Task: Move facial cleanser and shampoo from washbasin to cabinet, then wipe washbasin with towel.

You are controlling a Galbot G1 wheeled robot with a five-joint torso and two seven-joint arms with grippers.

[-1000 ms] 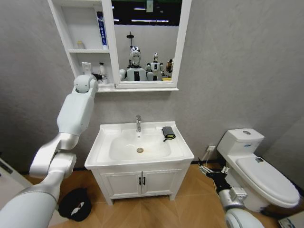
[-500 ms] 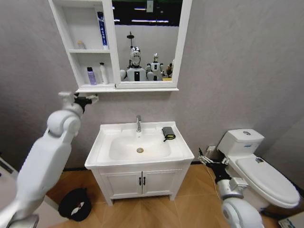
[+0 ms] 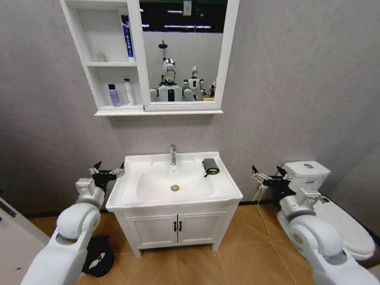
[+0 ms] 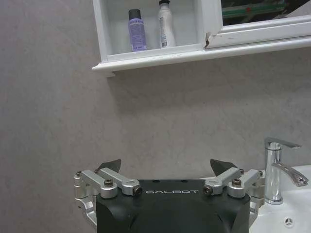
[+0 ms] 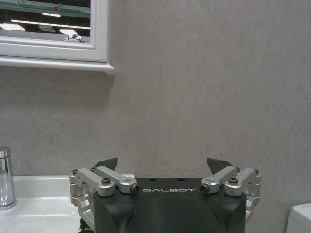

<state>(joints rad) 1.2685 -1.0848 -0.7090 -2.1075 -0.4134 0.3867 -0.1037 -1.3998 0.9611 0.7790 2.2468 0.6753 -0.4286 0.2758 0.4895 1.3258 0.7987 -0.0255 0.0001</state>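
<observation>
two bottles (image 3: 119, 94) in cabinet (image 3: 90, 53), upper left: done; towel (image 3: 209, 166) on washbasin (image 3: 228, 189), centre: wiping left; left gripper (image 3: 107, 172) and right gripper (image 3: 262, 176) wide open, empty.

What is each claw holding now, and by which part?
Nothing. The left claw and the right claw are both open and empty, one on each side of the washbasin.
</observation>
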